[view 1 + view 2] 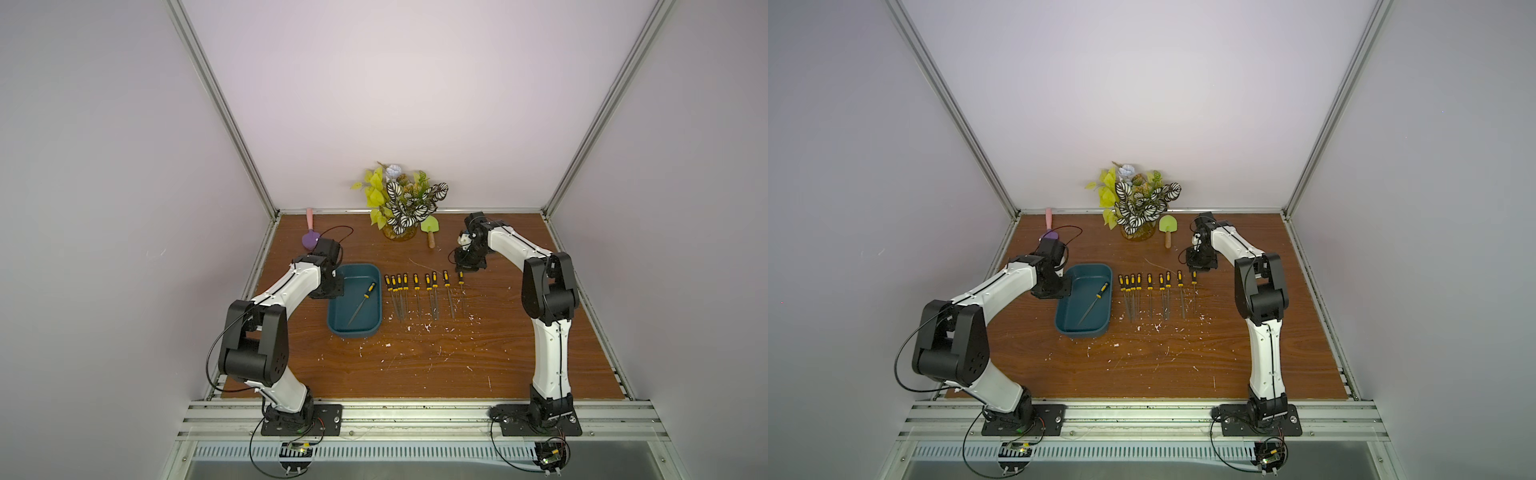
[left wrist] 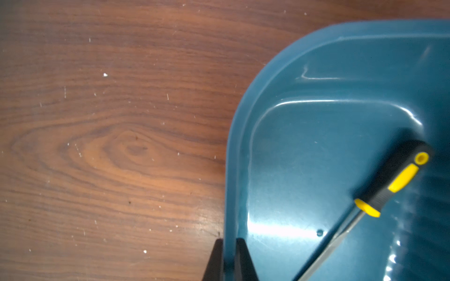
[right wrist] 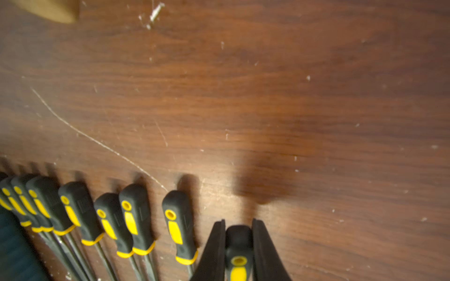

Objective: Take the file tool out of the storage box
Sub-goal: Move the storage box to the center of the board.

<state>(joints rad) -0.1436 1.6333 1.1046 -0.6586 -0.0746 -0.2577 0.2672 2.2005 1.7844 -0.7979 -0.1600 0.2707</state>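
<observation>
Your left hand (image 2: 229,243) is clamped on the wall of the storage box (image 1: 353,332). The file tool (image 1: 362,303) lies diagonally inside the box. Your right hand (image 3: 239,226) grips the end file (image 3: 238,265) of the 9-file row (image 1: 415,283) on the tabletop (image 1: 415,365).

Left of centre in both top views, the left gripper (image 2: 229,240) hides under its own wrist at the storage box (image 1: 353,331) wall. The left wrist view's edge cuts off the file tool (image 2: 392,180), its blade blurred; the right wrist view's cuts off the end file (image 3: 238,253) in the right gripper (image 3: 238,222).
</observation>
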